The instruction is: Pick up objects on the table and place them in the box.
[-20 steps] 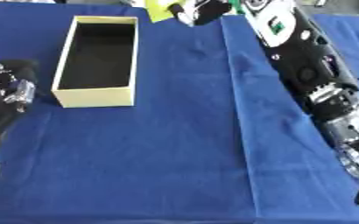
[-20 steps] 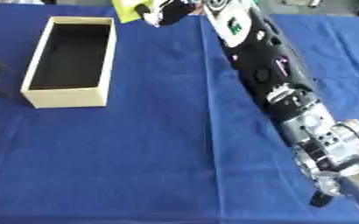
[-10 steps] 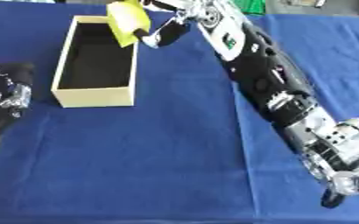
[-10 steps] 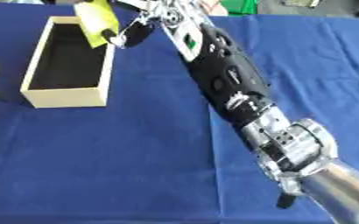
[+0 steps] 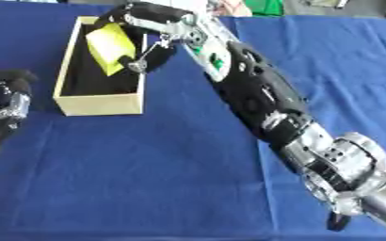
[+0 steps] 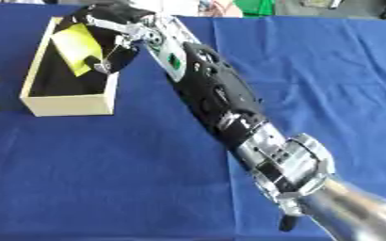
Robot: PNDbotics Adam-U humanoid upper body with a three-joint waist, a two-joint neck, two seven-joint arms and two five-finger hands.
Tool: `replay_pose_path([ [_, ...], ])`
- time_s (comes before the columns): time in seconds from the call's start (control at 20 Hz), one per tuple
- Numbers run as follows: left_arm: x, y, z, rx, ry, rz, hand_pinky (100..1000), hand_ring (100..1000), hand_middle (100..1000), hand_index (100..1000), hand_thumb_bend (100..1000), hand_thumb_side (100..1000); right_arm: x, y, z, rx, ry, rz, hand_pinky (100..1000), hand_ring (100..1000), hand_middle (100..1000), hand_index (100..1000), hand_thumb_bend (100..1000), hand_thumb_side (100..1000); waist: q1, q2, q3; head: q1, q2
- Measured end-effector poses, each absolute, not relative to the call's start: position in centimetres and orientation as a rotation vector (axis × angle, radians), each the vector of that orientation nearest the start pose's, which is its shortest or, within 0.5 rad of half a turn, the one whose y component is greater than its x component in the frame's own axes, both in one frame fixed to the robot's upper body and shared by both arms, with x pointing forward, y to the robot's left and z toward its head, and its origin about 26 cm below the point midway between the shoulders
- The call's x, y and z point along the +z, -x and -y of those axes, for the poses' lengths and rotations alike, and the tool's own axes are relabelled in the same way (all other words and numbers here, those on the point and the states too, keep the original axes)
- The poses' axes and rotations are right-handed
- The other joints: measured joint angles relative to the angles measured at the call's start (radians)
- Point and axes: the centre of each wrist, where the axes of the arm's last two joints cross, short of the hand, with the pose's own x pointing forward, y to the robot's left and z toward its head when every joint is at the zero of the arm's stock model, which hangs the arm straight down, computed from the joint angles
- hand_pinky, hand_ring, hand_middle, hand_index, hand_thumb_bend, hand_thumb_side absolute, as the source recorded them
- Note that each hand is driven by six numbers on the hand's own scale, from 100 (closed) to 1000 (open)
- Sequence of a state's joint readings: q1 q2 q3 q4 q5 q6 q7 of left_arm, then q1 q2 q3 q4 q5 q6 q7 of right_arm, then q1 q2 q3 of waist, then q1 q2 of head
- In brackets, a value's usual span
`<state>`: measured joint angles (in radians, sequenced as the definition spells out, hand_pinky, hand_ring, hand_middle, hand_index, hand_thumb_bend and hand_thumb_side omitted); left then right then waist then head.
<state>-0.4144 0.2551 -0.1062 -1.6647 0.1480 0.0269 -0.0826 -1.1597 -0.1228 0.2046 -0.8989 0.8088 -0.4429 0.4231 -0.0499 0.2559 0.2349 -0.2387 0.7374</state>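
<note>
The yellow block (image 5: 110,47) is held over the box (image 5: 97,104), above its dark interior, tilted, its long axis slanting from the far rim down toward the near wall. It is flat-faced, bright yellow. It is gripped by the curled fingers (image 5: 135,63) of the right hand (image 5: 151,28). The left hand (image 5: 5,96) is seen left of the box above the blue worktop (image 5: 147,179), fingers curled.
</note>
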Motion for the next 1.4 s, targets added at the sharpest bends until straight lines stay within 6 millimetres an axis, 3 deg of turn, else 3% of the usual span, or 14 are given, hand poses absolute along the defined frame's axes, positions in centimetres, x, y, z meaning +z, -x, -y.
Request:
replay_pose_path([
  [0.15, 14.5, -35.6, -22.7, -0.393, 0.155, 1.985, 547, 810, 641, 702, 100, 246, 23.7, -48.1, 9.8, -2.452, -0.597, -2.56, 889, 954, 986, 986, 113, 250, 0.0, 0.0, 0.0, 0.0, 0.0],
  [0.5, 14.5, -35.6, -22.7, -0.395, 0.157, 1.985, 547, 814, 649, 702, 100, 246, 23.9, -47.9, 9.7, -2.368, -0.647, -2.576, 889, 956, 1000, 994, 143, 289, 0.001, 0.0, -0.006, 0.001, 0.0],
  [0.8, 14.5, -35.6, -22.7, -0.395, 0.157, 1.985, 546, 817, 652, 702, 100, 246, 23.9, -47.9, 10.0, -2.314, -0.685, -2.613, 873, 939, 977, 982, 100, 256, 0.001, 0.0, -0.011, 0.005, 0.0],
  [1.1, 14.5, -35.6, -22.7, -0.384, 0.15, 1.988, 546, 820, 657, 704, 100, 246, 24.2, -48.3, 13.0, -2.122, -0.674, -2.87, 837, 926, 933, 969, 100, 203, 0.002, 0.0, -0.031, 0.021, -0.002],
  [1.4, 14.6, -35.6, -23.1, -0.356, 0.131, 1.995, 547, 821, 659, 704, 100, 246, 24.7, -48.0, 18.4, -1.852, -0.642, -3.202, 810, 914, 890, 953, 100, 209, 0.007, 0.0, -0.06, 0.045, -0.005],
])
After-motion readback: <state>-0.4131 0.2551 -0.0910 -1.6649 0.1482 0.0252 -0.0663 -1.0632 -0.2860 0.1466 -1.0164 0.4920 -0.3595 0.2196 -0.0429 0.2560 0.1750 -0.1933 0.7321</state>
